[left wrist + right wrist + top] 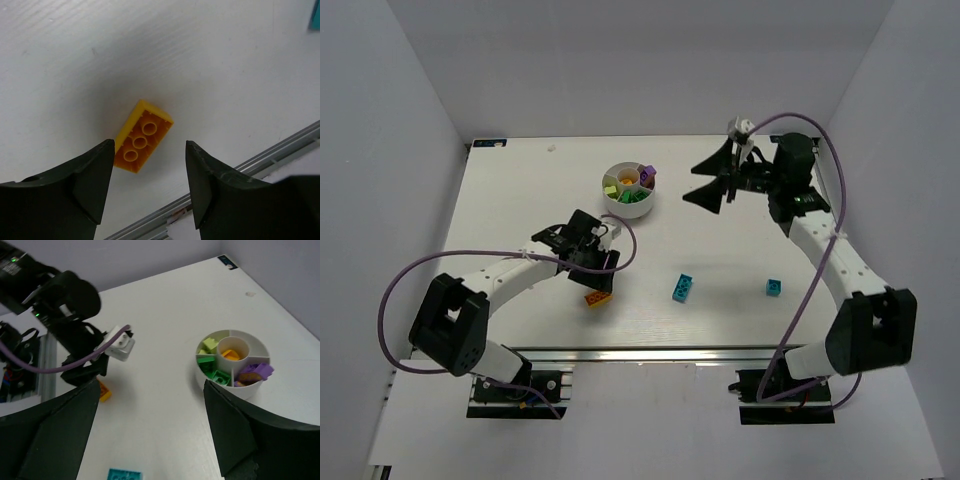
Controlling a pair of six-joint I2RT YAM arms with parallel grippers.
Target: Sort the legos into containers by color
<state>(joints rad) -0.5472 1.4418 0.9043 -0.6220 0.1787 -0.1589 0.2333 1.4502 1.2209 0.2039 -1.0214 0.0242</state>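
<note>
An orange-yellow lego (142, 136) lies upside down on the white table, its underside tubes showing. My left gripper (149, 144) hovers over it, open, and the brick sits just ahead of the left finger, touching neither. The top view shows this brick (599, 297) under the left gripper (601, 277). Two cyan legos (682, 287) (774, 288) rest near the front edge. The round white bowl of containers (642, 209) holds lime, green and purple bricks in its wedges and an orange piece in its hub. My right gripper (699, 180) hangs open and empty, raised to the right of the bowl.
In the right wrist view the bowl (250, 389) stands to the right, one cyan lego (125, 474) at the bottom, and the left arm (65, 300) at upper left. A metal rail (235, 167) marks the table's near edge close to the orange-yellow brick.
</note>
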